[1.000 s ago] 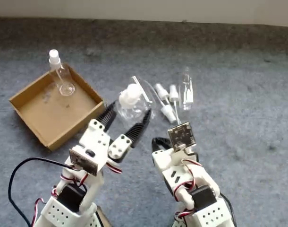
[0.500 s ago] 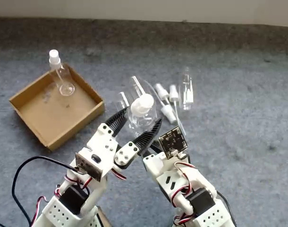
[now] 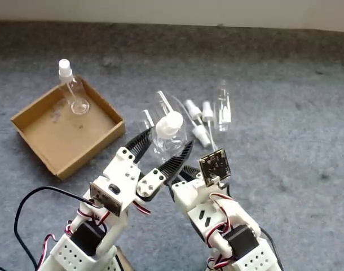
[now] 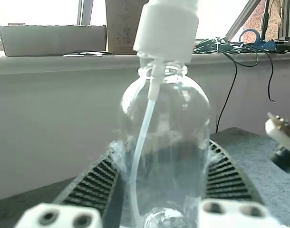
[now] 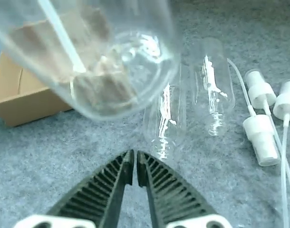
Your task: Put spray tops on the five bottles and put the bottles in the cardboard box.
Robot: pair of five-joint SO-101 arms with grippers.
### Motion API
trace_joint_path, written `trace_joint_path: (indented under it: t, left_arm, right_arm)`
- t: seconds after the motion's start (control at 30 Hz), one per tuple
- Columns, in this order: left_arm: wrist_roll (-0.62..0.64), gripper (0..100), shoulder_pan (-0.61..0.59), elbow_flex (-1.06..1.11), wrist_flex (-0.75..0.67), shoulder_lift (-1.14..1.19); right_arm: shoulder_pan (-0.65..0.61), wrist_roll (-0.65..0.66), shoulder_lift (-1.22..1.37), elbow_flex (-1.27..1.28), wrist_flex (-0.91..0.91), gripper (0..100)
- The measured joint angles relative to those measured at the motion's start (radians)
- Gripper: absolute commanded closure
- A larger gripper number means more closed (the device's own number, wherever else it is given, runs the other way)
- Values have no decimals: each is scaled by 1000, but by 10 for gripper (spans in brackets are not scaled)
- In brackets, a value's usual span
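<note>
Grey carpeted bench (image 3: 285, 141), pale wall (image 3: 161, 11) along its far edge. We note the left end effector (image 3: 167, 141) clamped on a bottle (image 4: 166, 137) held above mid-bench, long axis near upright, spray top (image 4: 169, 28) uppermost. Right end effector (image 5: 135, 159) closed, empty. Cardboard box (image 3: 65, 138) near the left edge.

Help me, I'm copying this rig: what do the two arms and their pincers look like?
The left arm and right arm are white plastic with red, white and black wires. The left pincer and right pincer have black, ribbed, tapering fingers. Each wrist carries a small square circuit board; a black cable trails from the left arm.
</note>
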Motion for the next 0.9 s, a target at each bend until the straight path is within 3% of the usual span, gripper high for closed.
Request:
trace_joint_path:
  t: [0.33, 0.5, 0.77, 0.9]
  left_arm:
    - [0, 973, -26, 0, 0, 0]
    - [0, 973, -83, 0, 0, 0]
    - [0, 973, -84, 0, 0, 0]
    - [3, 973, -89, 0, 0, 0]
  right_arm:
    - [0, -3, -3, -121, 37, 994]
    - [-2, -3, -3, -121, -60, 994]
    - [-164, -3, -3, -121, -91, 994]
    - [-180, -3, -3, -121, -91, 994]
